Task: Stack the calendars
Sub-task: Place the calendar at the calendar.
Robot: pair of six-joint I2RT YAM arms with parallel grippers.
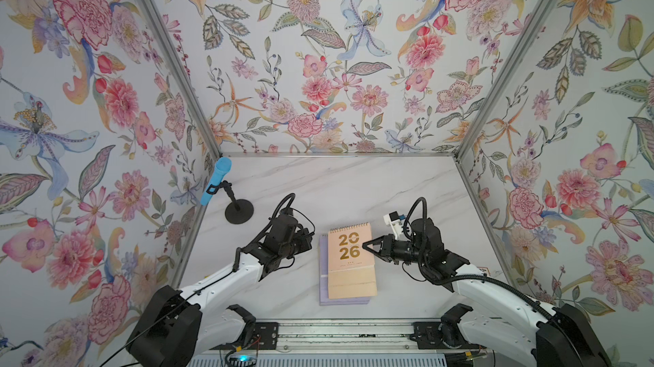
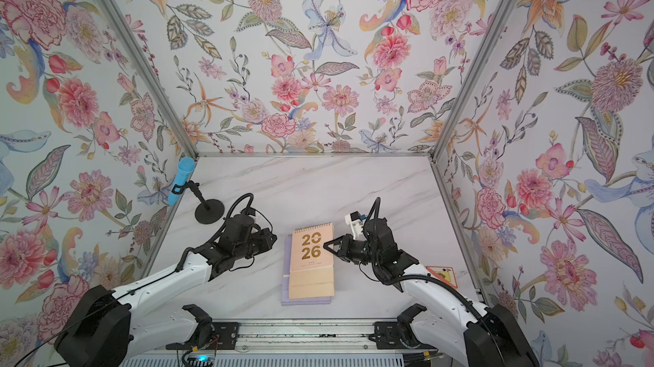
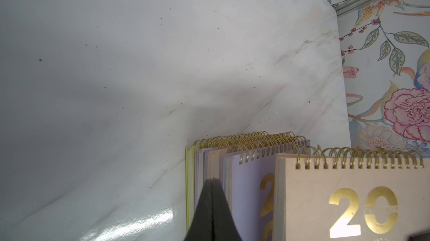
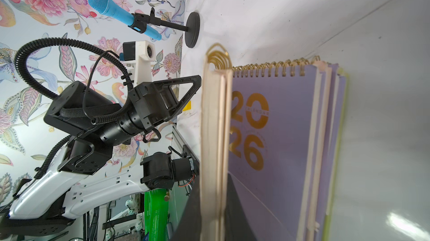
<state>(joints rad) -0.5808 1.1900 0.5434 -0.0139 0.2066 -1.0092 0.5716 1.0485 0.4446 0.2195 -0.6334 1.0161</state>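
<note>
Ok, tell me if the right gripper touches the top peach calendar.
Touching. The right wrist view shows the top peach calendar clamped edge-on between the jaws of the right gripper.

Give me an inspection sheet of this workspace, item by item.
Surface: white marble tabletop, a few dark specks.
Job's things: calendars stacked at centre; peach calendar topmost, lavender calendar under it, yellow-edged one lowest.
Clutter: blue microphone on stand, back left; card box by right wall; yellow block.
Grippers: left gripper shut, just left of the stack; right gripper shut on peach calendar's edge.
Cables: black hoses loop over both wrists, clear of the stack.
Surroundings: floral walls, metal frame.
</note>
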